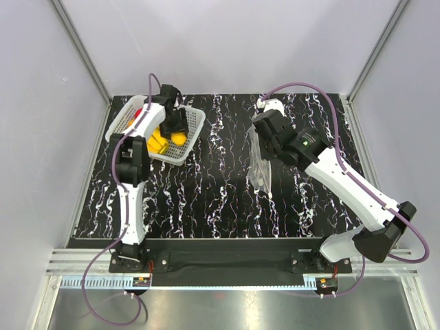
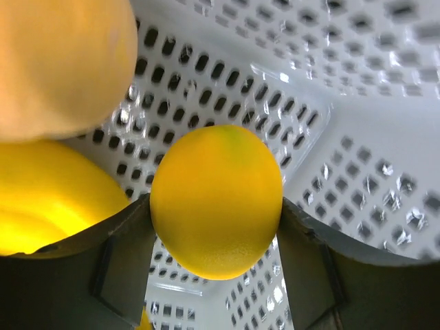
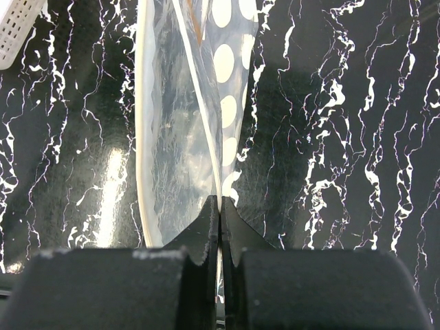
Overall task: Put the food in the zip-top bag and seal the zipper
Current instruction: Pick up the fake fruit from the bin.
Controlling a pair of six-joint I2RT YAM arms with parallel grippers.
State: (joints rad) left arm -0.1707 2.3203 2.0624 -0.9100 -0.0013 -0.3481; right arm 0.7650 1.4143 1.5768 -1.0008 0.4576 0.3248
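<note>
Food is not yet bagged: the orange round fruit (image 2: 216,185) is pinched between the left gripper (image 2: 214,210) jaws inside the white perforated plastic basket (image 2: 357,172). The clear dotted zip-top bag (image 3: 179,137), empty and unsealed, is pinched at its edge by the right gripper (image 3: 220,206).

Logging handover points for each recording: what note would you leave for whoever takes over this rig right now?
Left gripper: fingers against both sides of the orange round fruit, inside the white perforated plastic basket.
Right gripper: shut on the clear dotted plastic bag, pinching its edge over the black marbled table.
Yellow bananas lie in the basket too.
Done: nothing bagged.
Left: bag everything, then seal the bag.
</note>
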